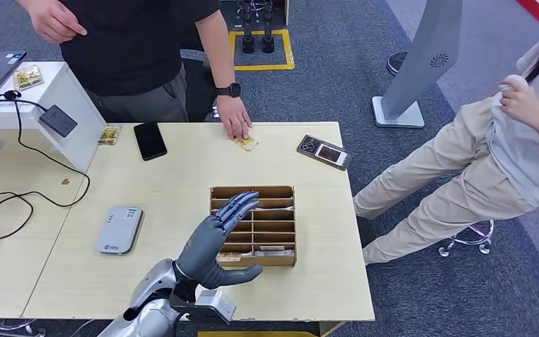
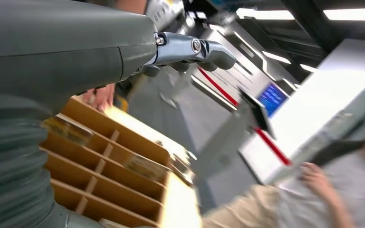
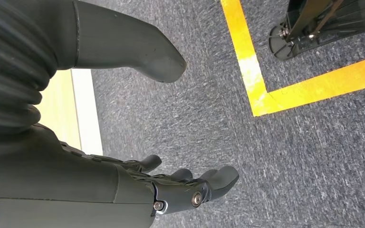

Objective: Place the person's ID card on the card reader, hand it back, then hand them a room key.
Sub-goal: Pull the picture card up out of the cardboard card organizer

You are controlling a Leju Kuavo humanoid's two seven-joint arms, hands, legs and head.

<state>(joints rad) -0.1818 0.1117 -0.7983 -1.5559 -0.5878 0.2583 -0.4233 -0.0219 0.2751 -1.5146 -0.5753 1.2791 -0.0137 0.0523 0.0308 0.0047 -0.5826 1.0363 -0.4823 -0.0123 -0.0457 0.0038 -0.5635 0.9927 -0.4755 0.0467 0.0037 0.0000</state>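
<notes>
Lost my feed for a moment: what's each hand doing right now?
Left hand: open, holding nothing, fingers extended above the wooden card organizer.
Right hand: open, holding nothing, hanging over the carpet floor.

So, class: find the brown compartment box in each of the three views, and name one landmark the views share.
Head view: the compartment box sits on the table, centre-right, partly under the left hand.
Left wrist view: the box fills the lower left, below the hand's fingers.
Right wrist view: not in it; carpet and yellow floor tape.
Shared landmark: the pale tabletop.
</notes>
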